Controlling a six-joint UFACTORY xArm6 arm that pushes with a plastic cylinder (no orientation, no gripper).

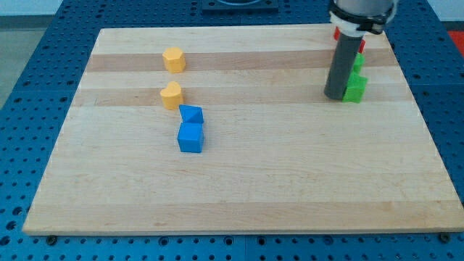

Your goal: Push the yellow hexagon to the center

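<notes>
At the view's upper right of the bench (239, 188), the rod-like end effector, holding nothing, rests its tip (335, 95) beside a green block (354, 88), well apart from the yellow hexagon (174, 59) at upper left, so no push seems begun.

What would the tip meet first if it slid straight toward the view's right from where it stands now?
My tip would meet the green block first; it sits right beside the rod, apparently touching, though depth is unclear.

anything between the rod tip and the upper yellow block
No. In the camera view, only bare board lies between my tip beside the green block and the upper yellow hexagon. The other yellow block sits below that line.
</notes>
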